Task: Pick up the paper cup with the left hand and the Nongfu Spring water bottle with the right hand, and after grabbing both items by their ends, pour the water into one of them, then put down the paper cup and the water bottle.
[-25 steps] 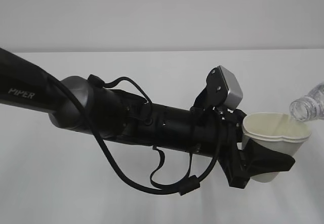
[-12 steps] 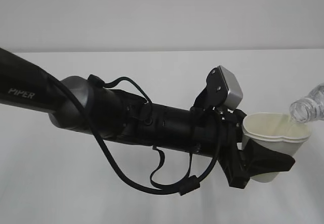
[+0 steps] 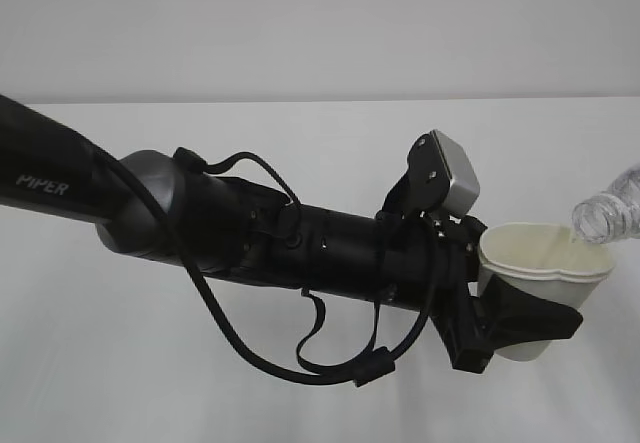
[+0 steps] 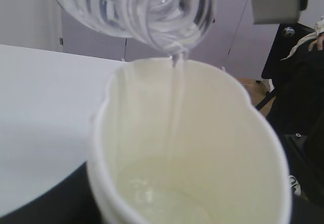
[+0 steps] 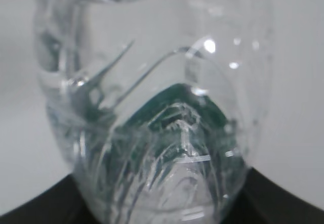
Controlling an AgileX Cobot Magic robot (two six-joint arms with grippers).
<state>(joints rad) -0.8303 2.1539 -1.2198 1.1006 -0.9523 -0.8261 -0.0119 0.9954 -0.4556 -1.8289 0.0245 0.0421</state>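
The left hand (image 3: 520, 318) clamps the upright paper cup (image 3: 545, 263) while the right-hand-gripped Nongfu Spring water bottle (image 3: 610, 213) slants neck-down leftward, water (image 4: 174, 107) streaming into it.

cups: one (image 3: 545, 263), right of frame
bottles: one (image 3: 610, 213), right edge
arms: one (image 3: 250, 228), from left
camera boxes: one (image 3: 455, 178)

"PIPER" can be read in white letters on the black left arm (image 3: 60, 178). Nothing legible is seen on the bottle's label.
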